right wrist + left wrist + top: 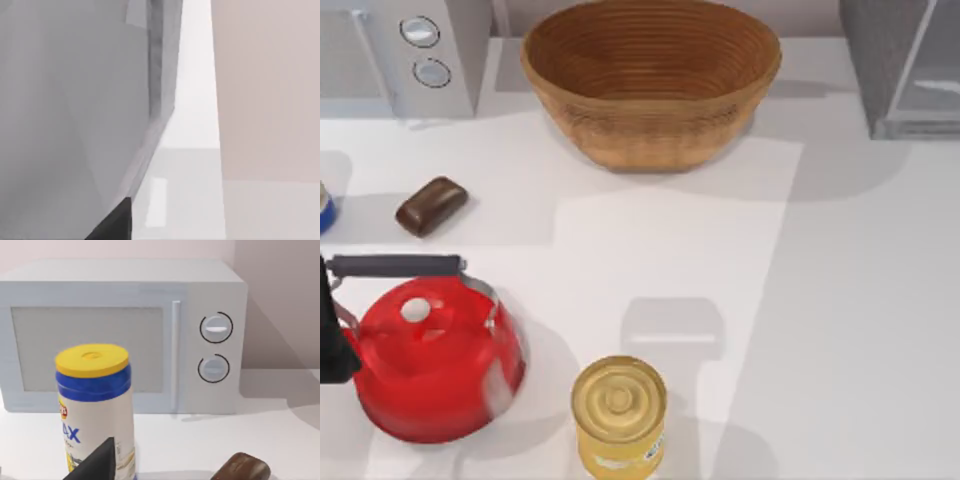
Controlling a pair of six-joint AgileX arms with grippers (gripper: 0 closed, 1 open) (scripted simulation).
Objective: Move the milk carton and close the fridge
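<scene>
The milk carton is out of view. The fridge [905, 65], a grey boxy cabinet with a pale panel on its right part, stands at the table's back right corner. In the right wrist view a grey fridge [75, 100] surface sits very close, with a dark tip of my right gripper [114, 224] against its lower edge. My left arm [332, 335] is at the table's left edge beside the red kettle. A dark part of my left gripper [96, 465] shows in the left wrist view, in front of a canister.
A grey microwave [405, 55] with two knobs stands back left, and a woven basket [650, 80] back centre. A brown block [431, 205], a red kettle [435, 355] and a yellow can [618, 415] sit nearer the front. A blue canister with a yellow lid [95, 405] stands before the microwave.
</scene>
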